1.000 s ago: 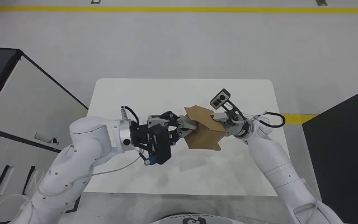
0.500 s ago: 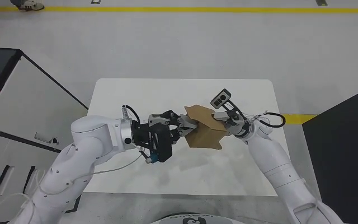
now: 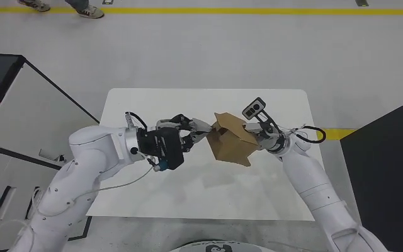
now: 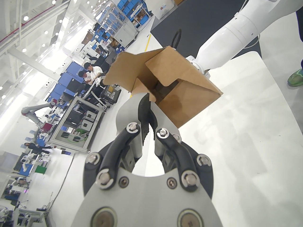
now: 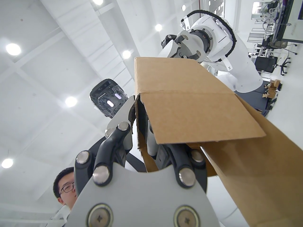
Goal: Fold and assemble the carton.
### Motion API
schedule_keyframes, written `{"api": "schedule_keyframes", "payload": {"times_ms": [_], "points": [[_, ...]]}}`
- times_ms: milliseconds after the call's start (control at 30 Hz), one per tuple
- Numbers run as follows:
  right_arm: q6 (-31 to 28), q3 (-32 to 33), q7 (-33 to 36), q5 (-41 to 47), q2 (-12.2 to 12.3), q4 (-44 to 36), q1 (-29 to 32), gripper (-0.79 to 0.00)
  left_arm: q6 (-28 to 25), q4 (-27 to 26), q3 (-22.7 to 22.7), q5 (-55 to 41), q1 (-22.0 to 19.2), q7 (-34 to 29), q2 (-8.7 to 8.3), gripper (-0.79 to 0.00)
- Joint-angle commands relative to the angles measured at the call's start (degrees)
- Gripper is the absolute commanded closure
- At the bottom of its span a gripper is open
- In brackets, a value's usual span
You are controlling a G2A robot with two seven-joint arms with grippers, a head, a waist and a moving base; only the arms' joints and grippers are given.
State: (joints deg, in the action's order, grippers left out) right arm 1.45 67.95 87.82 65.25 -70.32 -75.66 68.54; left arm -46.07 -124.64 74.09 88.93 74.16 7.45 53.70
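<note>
While my left gripper [image 4: 148,105] is shut on nothing at the carton's [image 3: 230,143] open end, my right gripper [image 5: 140,128] clamps its opposite wall; the carton hangs between them above the table's [image 3: 189,189] middle, long axis spanning arm to arm.

**Top view.** You look down from above the arms onto the white table [image 3: 189,107], far enough back to take in both arms and the carton [image 3: 230,142] between them.

**Left wrist view.** You look from close behind the left gripper [image 4: 148,106], across the table towards the right arm [image 4: 236,29].

**Right wrist view.** You look from close behind the right gripper [image 5: 138,121], tilted up at the ceiling [image 5: 59,24], with the left arm [image 5: 236,67] beyond.

All three views share the carton.
</note>
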Motion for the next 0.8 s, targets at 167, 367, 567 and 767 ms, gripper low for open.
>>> {"api": "schedule_keyframes", "payload": {"times_ms": [167, 367, 567, 767], "points": [[-3.68, 1.91, -3.14, -3.55, 0.34, -0.04, 0.26, 0.000, 0.43, -1.31, 5.50, 0.16, 1.09, -1.11, -0.50, 0.000], [-7.68, 4.39, -9.06, -14.77, 1.35, -2.05, 0.59, 0.000, -0.29, -2.22, 6.97, 1.36, 1.65, -2.40, -0.75, 0.000], [-8.15, 5.97, -13.39, -24.41, 2.35, -5.98, 1.76, 0.000, -1.23, -2.97, 5.36, 2.30, 0.99, -2.90, -0.73, 0.000], [-9.19, 6.36, -14.15, -25.55, 2.66, -8.21, 2.65, 0.000, -1.95, -2.10, 2.07, 2.89, -0.32, -3.63, -0.52, 0.000]]}}
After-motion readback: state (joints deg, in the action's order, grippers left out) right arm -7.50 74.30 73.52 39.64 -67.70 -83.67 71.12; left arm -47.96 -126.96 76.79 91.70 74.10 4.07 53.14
